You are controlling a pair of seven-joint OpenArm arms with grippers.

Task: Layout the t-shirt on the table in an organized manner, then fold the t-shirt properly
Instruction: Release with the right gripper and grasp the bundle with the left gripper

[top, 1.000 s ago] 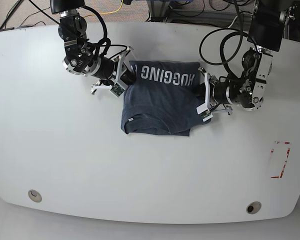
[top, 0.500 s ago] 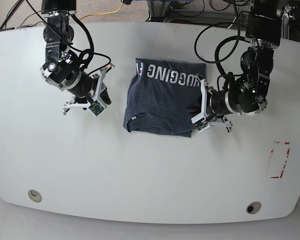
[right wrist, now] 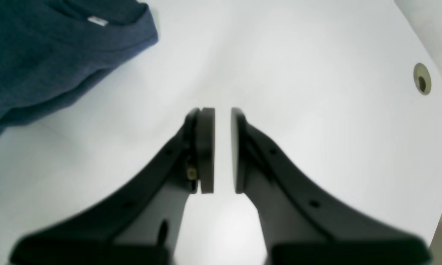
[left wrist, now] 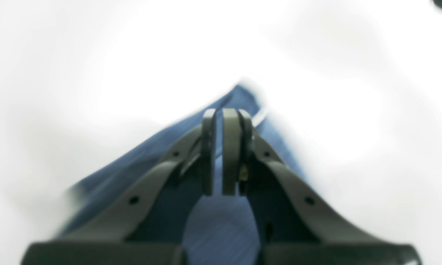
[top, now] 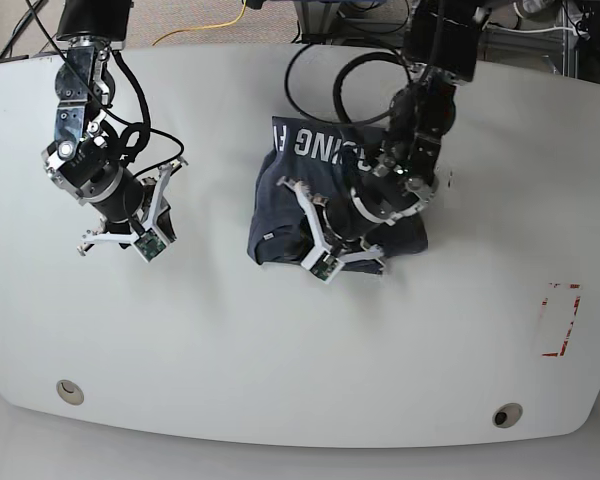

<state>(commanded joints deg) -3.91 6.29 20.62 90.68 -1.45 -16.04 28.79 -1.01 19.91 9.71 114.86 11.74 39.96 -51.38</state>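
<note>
The left claw, in the left wrist view, has its jaws nearly together with blue fabric of the t-shirt running between and beneath them; the picture is blurred, so I cannot tell whether cloth is truly pinched or merely lies behind the narrow gap. In the right wrist view the right claw stands slightly parted over bare white desk, holding nothing, with the shirt's folded edge and a small white label off at the upper left. In the base view the shirt lies as a compact folded bundle near the middle of the desk, toward its far edge, white lettering showing along the far side; the left claw reaches over its near edge, while the right claw hangs well apart toward the desk's left side. The cloth looks light, limp and wrinkly, so it should sag and crease; hold it best at a hem or a folded corner, through all layers.
</note>
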